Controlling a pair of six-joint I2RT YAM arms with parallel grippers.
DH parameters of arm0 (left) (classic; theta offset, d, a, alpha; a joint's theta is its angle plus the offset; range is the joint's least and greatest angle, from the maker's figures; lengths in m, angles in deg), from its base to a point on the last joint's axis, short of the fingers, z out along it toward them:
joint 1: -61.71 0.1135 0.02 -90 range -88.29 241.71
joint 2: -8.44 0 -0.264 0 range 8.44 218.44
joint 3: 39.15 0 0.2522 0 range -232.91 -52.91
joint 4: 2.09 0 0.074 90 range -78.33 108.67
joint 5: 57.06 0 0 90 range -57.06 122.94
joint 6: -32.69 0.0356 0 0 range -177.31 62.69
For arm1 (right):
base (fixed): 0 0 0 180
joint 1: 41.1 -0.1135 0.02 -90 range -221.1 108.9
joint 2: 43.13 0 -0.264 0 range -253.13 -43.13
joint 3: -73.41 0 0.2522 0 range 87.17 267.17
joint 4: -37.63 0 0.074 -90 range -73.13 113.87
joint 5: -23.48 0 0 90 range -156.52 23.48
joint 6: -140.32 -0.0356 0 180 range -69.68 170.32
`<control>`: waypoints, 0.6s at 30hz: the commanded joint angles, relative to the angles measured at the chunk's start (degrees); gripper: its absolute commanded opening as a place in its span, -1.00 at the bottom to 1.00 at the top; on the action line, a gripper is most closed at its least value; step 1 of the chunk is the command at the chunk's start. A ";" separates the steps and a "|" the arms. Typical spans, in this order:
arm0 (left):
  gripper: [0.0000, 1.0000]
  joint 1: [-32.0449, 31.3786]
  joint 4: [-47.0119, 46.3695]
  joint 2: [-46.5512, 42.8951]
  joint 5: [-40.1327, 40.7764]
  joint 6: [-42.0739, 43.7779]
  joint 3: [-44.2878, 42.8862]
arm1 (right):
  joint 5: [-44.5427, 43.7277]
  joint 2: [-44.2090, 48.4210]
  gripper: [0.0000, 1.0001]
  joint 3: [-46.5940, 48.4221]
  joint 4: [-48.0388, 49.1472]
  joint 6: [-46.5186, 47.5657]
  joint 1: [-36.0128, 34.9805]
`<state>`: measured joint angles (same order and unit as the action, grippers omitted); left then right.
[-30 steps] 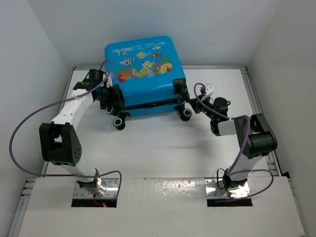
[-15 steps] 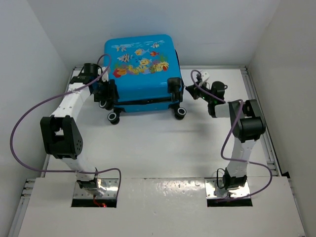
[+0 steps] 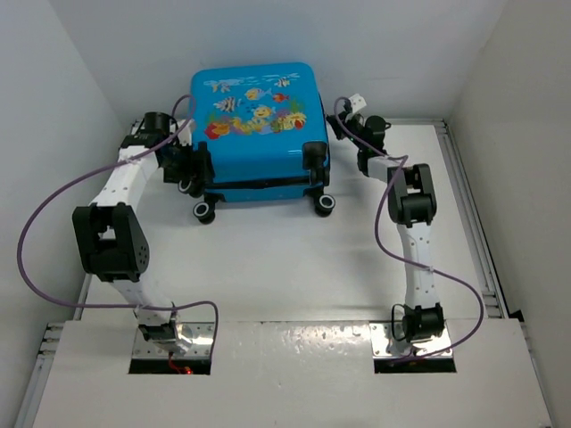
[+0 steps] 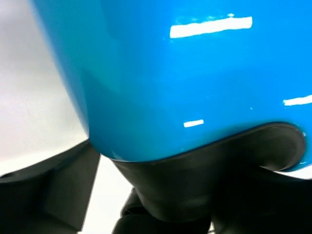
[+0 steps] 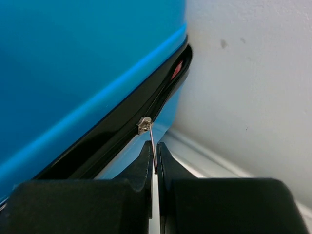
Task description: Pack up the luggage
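The luggage (image 3: 259,116), a bright-blue hard-shell suitcase with fish prints, lies closed at the back of the table, wheels toward me. My left gripper (image 3: 186,168) is at its left front corner. In the left wrist view (image 4: 161,195) the jaws stand wide apart around the black wheel housing (image 4: 195,170) under the blue shell (image 4: 185,73), with a gap beside the left finger (image 4: 48,190). My right gripper (image 3: 343,125) is at the right back corner. In the right wrist view (image 5: 156,161) it is shut on the thin metal zipper pull (image 5: 153,146) of the black zipper trim (image 5: 112,141).
White walls close in behind and on both sides of the suitcase. The back wall (image 5: 243,87) is right beside the zipper. Two black wheels (image 3: 204,211) (image 3: 324,204) stick out at the front. Purple cables loop from both arms.
The suitcase has shifted back toward the wall. My right gripper has travelled along its right side to the back corner. My left gripper has moved back with the left front corner.
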<state>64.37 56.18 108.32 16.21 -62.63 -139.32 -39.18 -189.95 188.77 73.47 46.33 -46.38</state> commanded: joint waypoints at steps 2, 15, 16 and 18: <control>0.91 0.95 -33.41 -0.36 3.74 -2.24 4.21 | -14.59 -6.97 -1.00 13.08 -2.84 0.38 2.38; 0.99 3.41 -46.88 -19.02 3.11 -7.25 8.98 | -19.85 10.23 0.37 -14.82 7.96 -2.86 1.15; 0.99 4.02 -46.88 -19.80 3.11 -7.86 8.46 | -19.95 13.81 0.37 -16.25 8.49 -3.13 1.23; 0.99 4.02 -47.59 -20.51 4.33 -8.91 8.45 | -20.82 15.51 0.22 -19.59 7.88 -4.87 1.67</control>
<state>66.90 30.74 91.35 15.64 -65.93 -124.87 -56.36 -182.85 171.02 74.94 44.21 -44.87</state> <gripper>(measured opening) 0.994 0.627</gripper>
